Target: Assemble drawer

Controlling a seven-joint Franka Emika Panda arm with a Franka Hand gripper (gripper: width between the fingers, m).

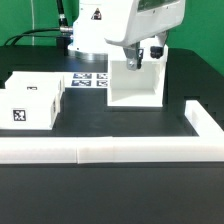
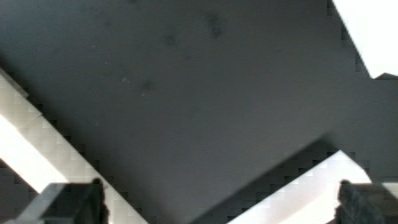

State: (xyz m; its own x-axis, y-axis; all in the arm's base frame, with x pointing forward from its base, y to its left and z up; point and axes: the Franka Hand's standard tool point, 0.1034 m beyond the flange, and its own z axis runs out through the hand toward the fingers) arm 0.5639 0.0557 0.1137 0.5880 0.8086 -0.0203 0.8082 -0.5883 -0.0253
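Observation:
The white drawer case [image 1: 135, 85] stands upright on the black table, its open side facing the exterior camera. My gripper [image 1: 143, 58] hangs over the table in front of the case. In the wrist view the gripper [image 2: 217, 206] is open: the two dark fingertips [image 2: 71, 205] stand far apart with nothing between them. White rails run slantwise below them. Two small white trays [image 1: 30, 100] with a black-and-white tag sit one behind the other at the exterior view's left, apart from the case.
A long low white rail [image 1: 100, 150] runs along the front and turns back at the exterior view's right [image 1: 205, 120]. The marker board [image 1: 92, 80] lies flat behind the trays, next to the arm's base [image 1: 85, 35].

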